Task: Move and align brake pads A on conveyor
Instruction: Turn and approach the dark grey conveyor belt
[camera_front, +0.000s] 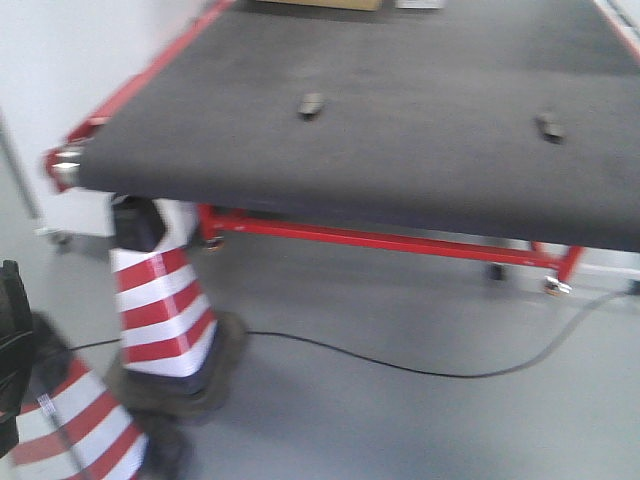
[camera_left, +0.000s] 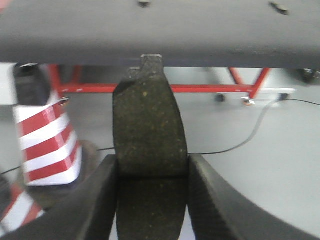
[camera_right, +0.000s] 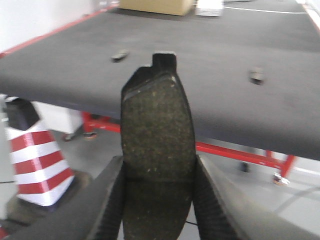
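- Nearest us in each wrist view: one brake pad, friction face to the camera, clamped by its side edges. Left end effector is gripping the left-held pad; right end effector is gripping the right-held pad.
- Both held pads hang higher than the belt and short of the conveyor, over the floor, near the striped cones.
- Two more pads already lie on the belt, well apart: left belt pad, right belt pad.
- Views are blurred, so we can't read the grooves.
- We judge the step as carrying to the belt: move both pads forward over the belt first, set them flat, then line them up with the two lying pads before releasing.
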